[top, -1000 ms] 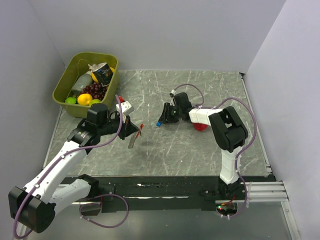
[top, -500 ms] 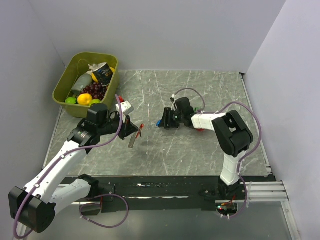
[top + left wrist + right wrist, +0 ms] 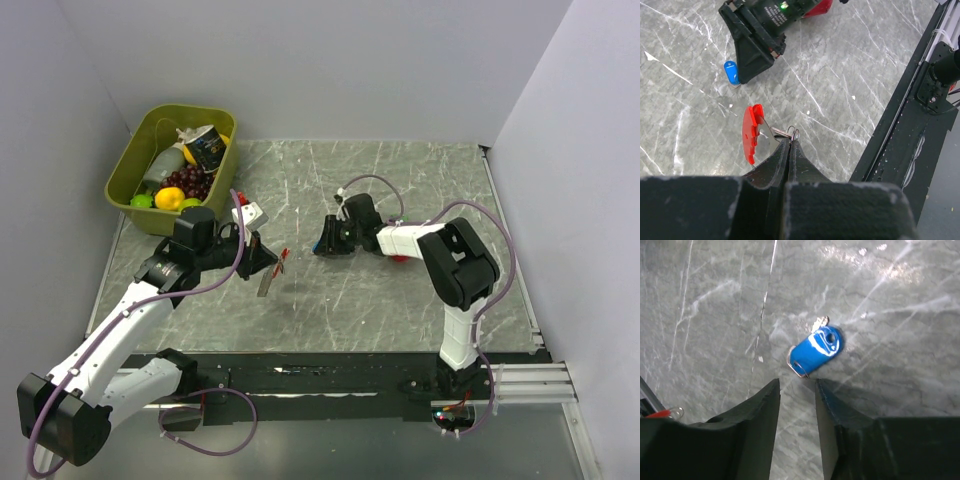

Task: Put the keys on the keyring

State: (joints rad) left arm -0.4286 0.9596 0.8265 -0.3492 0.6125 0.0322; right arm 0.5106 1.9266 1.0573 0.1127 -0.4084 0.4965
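blue keyring, red keys, grey marbled table, olive basket

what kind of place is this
Likely a robot lab bench: a left arm and right arm at a marble-look table, plain walls boxing it in, and a green bin of fruit.

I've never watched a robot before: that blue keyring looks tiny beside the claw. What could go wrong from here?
1. The blue keyring lies flat on the table, just past the tips of the open right gripper, which might slide over it or push it away.
2. The left gripper pinches the keys only by a thin metal ring at its very tips, so they could slip or swing.
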